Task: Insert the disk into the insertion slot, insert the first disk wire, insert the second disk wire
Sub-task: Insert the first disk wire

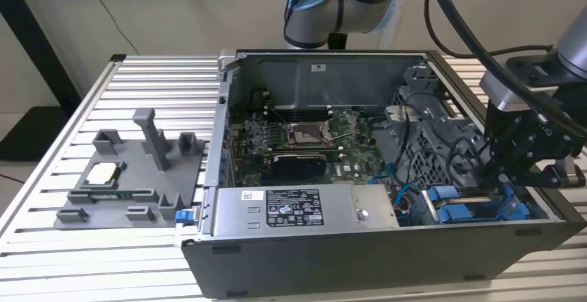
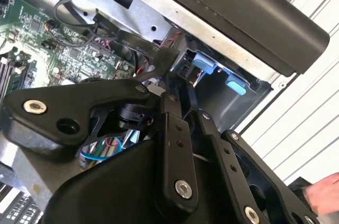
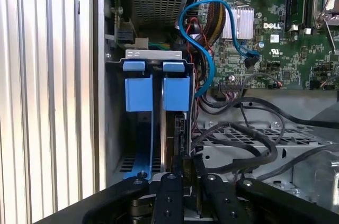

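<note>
The case [image 1: 385, 247] lies open on a slatted table [image 1: 92, 109]. The disk [image 3: 176, 92] stands edge-on in the slot [image 3: 153, 53], at the case's near corner on the exterior view's right, with its two blue carrier tabs side by side at the slot's mouth. The gripper [image 1: 500, 178] reaches down into that corner, right over the disk's rear edge. It is nearly closed and most likely holding something, though something dark sits at its tip in both wrist views.

A bundle of black cables [image 3: 249, 139] lies across a perforated grey plate just beside the slot, and some strands run up to the gripper. A blue cable [image 3: 198, 38] loops from the motherboard [image 1: 303, 133] down past the nearer carrier tab. The power supply [image 1: 293, 209] sits along the near wall, to the exterior view's left of the disk. Well apart, on the exterior view's left, a grey fixture tray [image 1: 128, 178] rests on the table.
</note>
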